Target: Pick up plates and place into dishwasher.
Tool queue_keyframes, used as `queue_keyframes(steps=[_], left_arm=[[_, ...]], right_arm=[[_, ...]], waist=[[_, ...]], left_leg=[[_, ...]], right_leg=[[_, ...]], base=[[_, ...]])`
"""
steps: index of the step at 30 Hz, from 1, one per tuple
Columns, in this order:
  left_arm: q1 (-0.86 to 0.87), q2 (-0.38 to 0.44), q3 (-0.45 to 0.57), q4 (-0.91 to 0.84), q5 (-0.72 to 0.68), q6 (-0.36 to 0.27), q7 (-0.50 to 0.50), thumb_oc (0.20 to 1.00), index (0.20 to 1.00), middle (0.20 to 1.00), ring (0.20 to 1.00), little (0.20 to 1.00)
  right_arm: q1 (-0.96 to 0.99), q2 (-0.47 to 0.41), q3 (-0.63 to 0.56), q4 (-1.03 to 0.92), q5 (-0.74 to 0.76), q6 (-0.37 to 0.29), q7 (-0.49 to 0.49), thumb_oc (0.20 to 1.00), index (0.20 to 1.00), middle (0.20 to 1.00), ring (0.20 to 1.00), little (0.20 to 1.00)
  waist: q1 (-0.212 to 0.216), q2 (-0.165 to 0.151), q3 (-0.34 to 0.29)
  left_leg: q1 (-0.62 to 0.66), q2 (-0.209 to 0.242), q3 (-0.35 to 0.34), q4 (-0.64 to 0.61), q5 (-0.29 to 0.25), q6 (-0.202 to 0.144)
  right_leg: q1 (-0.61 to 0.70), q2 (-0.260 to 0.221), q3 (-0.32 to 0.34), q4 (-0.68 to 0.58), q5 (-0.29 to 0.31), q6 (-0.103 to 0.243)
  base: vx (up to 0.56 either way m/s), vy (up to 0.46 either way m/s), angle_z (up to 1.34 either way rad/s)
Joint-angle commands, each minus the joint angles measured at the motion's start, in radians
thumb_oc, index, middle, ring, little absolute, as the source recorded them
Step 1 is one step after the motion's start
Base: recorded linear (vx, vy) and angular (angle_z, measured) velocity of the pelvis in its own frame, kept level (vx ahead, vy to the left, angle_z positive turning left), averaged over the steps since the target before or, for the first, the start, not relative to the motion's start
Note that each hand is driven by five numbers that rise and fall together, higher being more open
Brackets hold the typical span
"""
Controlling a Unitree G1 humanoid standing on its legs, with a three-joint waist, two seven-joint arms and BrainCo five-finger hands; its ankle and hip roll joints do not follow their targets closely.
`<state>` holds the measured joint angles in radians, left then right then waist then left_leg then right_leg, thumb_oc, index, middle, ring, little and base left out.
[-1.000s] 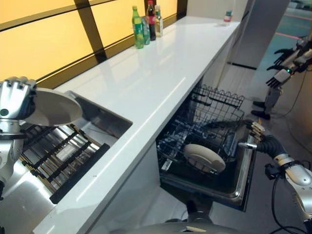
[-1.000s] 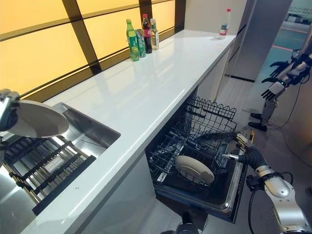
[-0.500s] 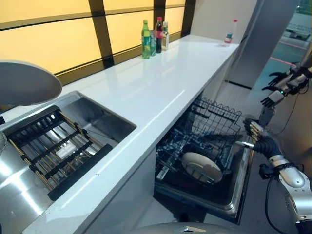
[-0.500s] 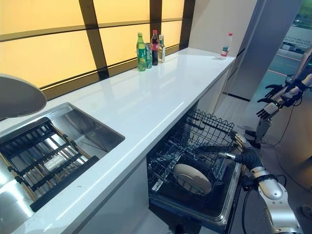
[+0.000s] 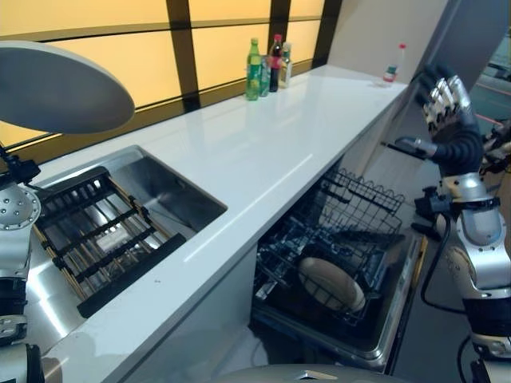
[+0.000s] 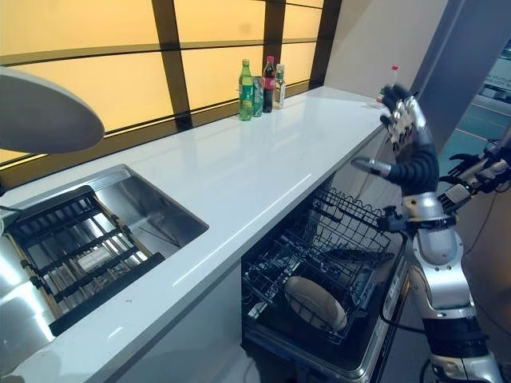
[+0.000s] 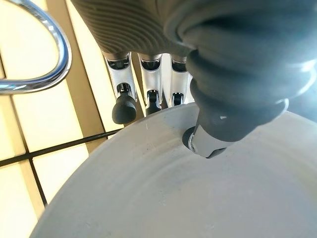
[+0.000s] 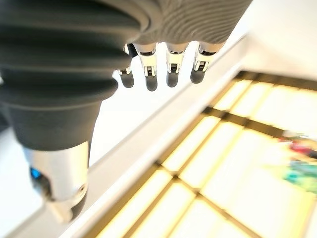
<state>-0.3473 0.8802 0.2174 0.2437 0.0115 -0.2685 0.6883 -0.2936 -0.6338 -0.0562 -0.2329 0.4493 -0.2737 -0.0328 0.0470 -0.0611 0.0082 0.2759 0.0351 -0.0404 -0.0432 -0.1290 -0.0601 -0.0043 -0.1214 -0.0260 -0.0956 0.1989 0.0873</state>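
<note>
Over the sink (image 5: 172,187), at the robot's far left, the left hand (image 7: 208,99) pinches a round, matte grey plate (image 5: 60,88) by its rim, thumb on 1 face, fingers behind, held high. Step looks like carry, w/ the drop-off not yet begun. Right hand (image 5: 447,100) is raised, fingers spread, holding nothing. Next move likely needs a handover to the right hand above the glossy white counter (image 5: 263,152), before the plate goes down to the black wire rack (image 5: 335,247) of the open dishwasher (image 5: 383,327), where 1 plate already lies (image 5: 331,283).

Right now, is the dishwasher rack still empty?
No, one plate already lies in the lower rack of the open dishwasher.
</note>
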Motion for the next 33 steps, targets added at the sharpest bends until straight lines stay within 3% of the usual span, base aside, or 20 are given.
queue_keyframes(steps=[1, 11, 17, 27, 33], left_arm=[[-0.122, -0.015, -0.078, -0.059, -0.052, -0.013, -0.032, 0.200, 0.200, 0.200, 0.200, 0.200], [-0.242, -0.247, -0.263, -0.142, -0.120, 0.051, -0.039, 0.200, 0.200, 0.200, 0.200, 0.200], [-0.261, -0.399, -0.381, -0.173, -0.175, 0.061, -0.090, 0.200, 0.200, 0.200, 0.200, 0.200], [-0.254, -0.514, -0.495, -0.262, -0.241, 0.105, -0.168, 0.200, 0.200, 0.200, 0.200, 0.200], [-0.252, -0.551, -0.533, -0.282, -0.230, 0.113, -0.180, 0.200, 0.200, 0.200, 0.200, 0.200]], right_arm=[[-0.115, -0.015, 0.041, -0.082, 0.045, -0.023, 0.008, 1.000, 1.000, 1.000, 1.000, 1.000], [-0.279, 0.167, 0.286, -0.101, 0.018, 0.176, 0.029, 1.000, 1.000, 1.000, 1.000, 1.000], [-0.361, 0.274, 0.433, -0.088, 0.005, 0.259, 0.016, 1.000, 1.000, 1.000, 1.000, 1.000], [-0.418, 0.348, 0.528, -0.063, -0.010, 0.290, -0.050, 1.000, 1.000, 1.000, 1.000, 1.000], [-0.439, 0.364, 0.551, -0.058, -0.113, 0.335, -0.089, 1.000, 1.000, 1.000, 1.000, 1.000]], waist=[[0.009, 0.056, -0.024], [0.030, 0.050, -0.036], [0.045, 0.047, -0.031], [0.071, 0.040, -0.022], [0.078, 0.040, -0.024]], left_leg=[[-0.132, 0.020, -0.069, -0.044, 0.118, -0.011], [-0.139, 0.020, -0.081, -0.044, 0.131, -0.014], [-0.140, 0.018, -0.088, -0.044, 0.134, -0.013], [-0.152, 0.016, -0.110, -0.044, 0.139, -0.011], [-0.158, 0.015, -0.113, -0.044, 0.141, -0.011]], right_leg=[[0.077, -0.065, -0.068, 0.043, -0.124, 0.092], [0.104, -0.059, -0.092, 0.031, -0.135, 0.075], [0.115, -0.061, -0.103, 0.034, -0.143, 0.074], [0.126, -0.063, -0.119, 0.031, -0.148, 0.076], [0.132, -0.065, -0.125, 0.021, -0.145, 0.077]], base=[[-0.07, -0.040, 0.19], [-0.06, -0.025, 0.04], [-0.04, -0.003, 0.01], [0.00, 0.000, 0.01], [0.00, 0.005, 0.06]])
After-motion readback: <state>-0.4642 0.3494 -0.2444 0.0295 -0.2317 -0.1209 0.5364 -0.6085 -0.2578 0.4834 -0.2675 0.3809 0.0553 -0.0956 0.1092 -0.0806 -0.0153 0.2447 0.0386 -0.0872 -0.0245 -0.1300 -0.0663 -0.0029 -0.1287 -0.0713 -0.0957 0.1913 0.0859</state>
